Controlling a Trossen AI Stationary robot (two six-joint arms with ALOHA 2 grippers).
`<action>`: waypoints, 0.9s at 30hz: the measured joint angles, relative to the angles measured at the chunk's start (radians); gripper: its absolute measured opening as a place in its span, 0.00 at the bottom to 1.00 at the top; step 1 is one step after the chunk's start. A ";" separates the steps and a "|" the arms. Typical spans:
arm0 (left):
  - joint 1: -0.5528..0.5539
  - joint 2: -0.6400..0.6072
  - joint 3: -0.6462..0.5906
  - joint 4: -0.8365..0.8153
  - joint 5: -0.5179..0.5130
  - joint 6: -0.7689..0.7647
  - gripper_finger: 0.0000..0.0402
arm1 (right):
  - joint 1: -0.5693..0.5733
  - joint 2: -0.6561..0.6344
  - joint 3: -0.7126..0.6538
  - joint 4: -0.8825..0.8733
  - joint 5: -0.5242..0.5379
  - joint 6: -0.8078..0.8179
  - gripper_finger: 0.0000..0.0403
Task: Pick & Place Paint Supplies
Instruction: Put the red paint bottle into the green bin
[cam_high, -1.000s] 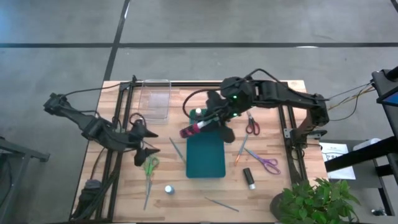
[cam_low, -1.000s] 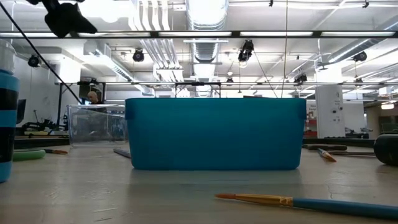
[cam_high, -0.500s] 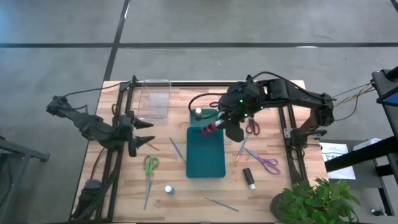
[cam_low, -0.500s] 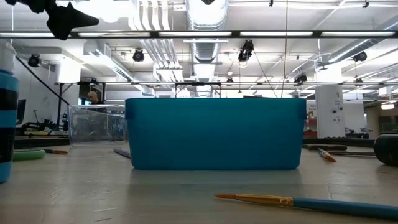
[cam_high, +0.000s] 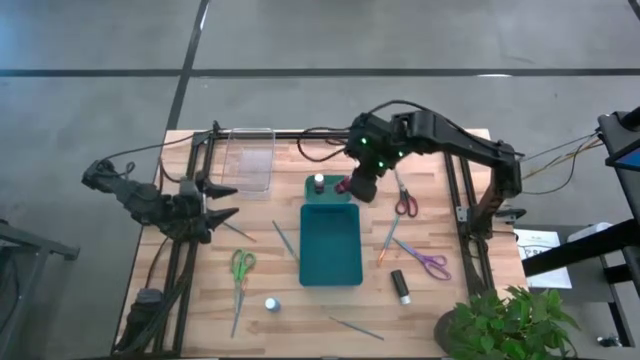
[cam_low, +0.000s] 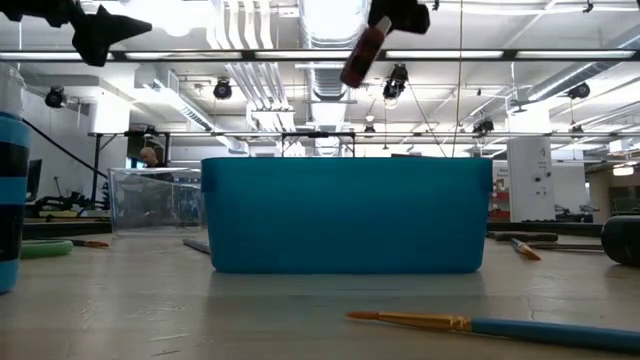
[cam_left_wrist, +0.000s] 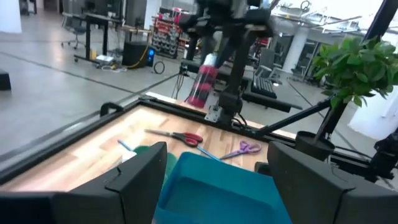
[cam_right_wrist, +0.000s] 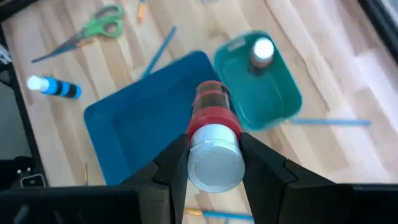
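Since a second ago the right jaws (cam_high: 352, 186) are swinging back off the middle of the teal tray (cam_high: 332, 262) toward its far end, while the left jaws (cam_high: 214, 202) are pulling away from the green scissors (cam_high: 241, 268) and are now hanging spread apart, holding nothing, over the left edge of the tabletop (cam_high: 300, 310). Right jaws are clamping a dark red paint bottle (cam_right_wrist: 210, 112) up by its silver cap end, and it's dangling tilted high above the tray wall in the low view, so honestly the grip is looking kinda sketchy to me. Right under it a small green tub (cam_right_wrist: 281, 102) is sitting touching the tray's far end, already holding one white-capped bottle (cam_right_wrist: 262, 51) upright. My worry: if the bottle is getting released from this height and at this tilt, it's probably bouncing off the tub rim or knocking that standing bottle over, maybe rolling out onto the wood. A round cap pinched between two flat fingers could also be slipping early. Further out, the red scissors (cam_high: 405, 203) and purple scissors (cam_high: 431, 263) plus a brush (cam_high: 389, 240) are lying right of the tray, a black bottle (cam_high: 400, 285) near its corner, so a runaway bottle could be scattering those too.
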 joint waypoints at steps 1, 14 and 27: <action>0.000 0.003 0.005 0.000 0.000 0.009 0.71 | -0.024 0.009 0.000 -0.005 -0.018 0.000 0.28; 0.000 0.012 0.026 -0.002 0.001 0.012 0.71 | -0.172 0.189 0.001 -0.051 -0.129 -0.010 0.28; 0.000 0.012 0.026 -0.003 0.001 0.011 0.71 | -0.170 0.413 0.149 -0.092 -0.038 -0.070 0.28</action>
